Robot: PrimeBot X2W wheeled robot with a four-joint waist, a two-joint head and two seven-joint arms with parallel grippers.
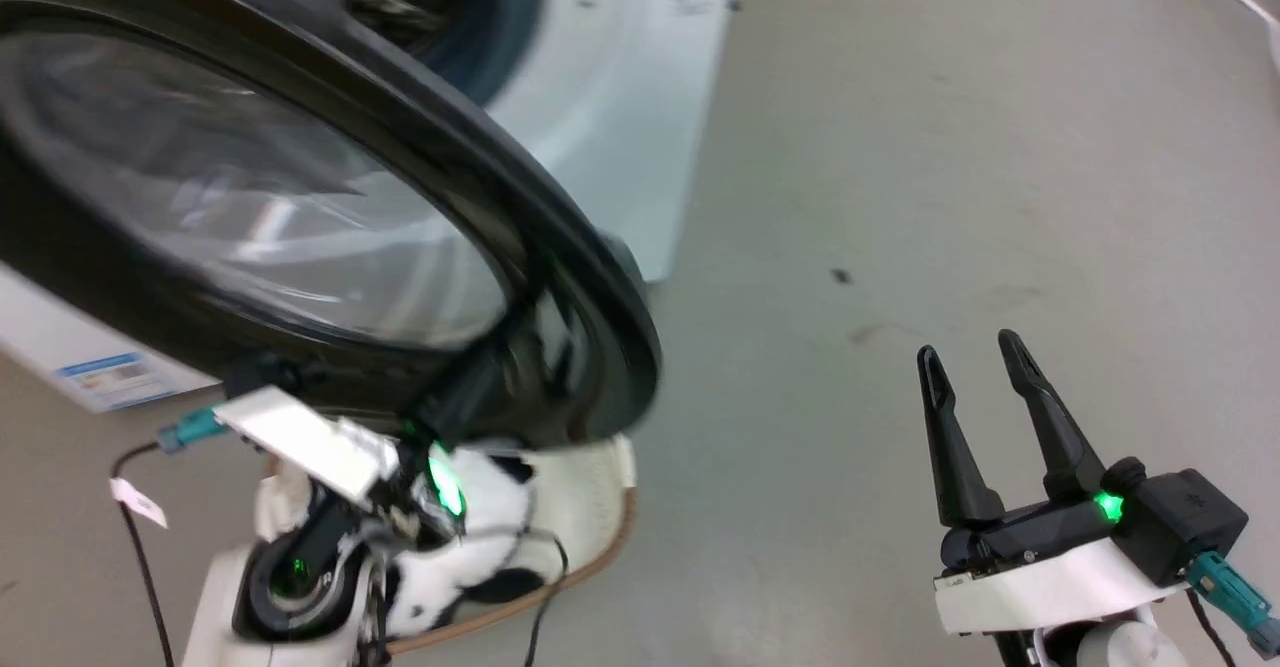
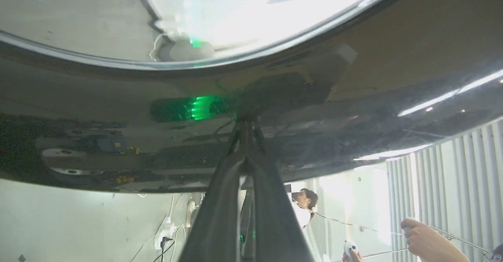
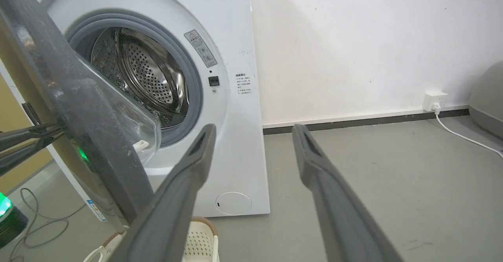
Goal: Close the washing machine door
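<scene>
The washing machine door (image 1: pixel 300 207) stands swung well out from the washing machine (image 1: pixel 620 127), filling the head view from 9 to 11 o'clock, its glass bowl bulging toward the steel drum opening (image 3: pixel 145 73). The white washer sits at 12 o'clock. At 7 o'clock in the head view, the left tool (image 1: pixel 480 387) has its two fingers pressed together with nothing between them. In the left wrist view their tips rest against the glossy black outer face of the door, below the window. The right tool (image 1: pixel 968 347) hovers at 4 o'clock over bare grey floor (image 1: pixel 900 147), fingers spread and empty, well apart from the door. A cream laundry basket (image 3: pixel 198 238) sits on the floor at the foot of the washer, under the door's lower edge.

The step in hand appears to be the push itself, with the door open and contact made on its outer side. The next move likely calls for the left arm to follow the door's arc about its hinge, pressing until the rim meets the grey seal and the latch catches. Whether the door's rim clears the basket cannot be told.
</scene>
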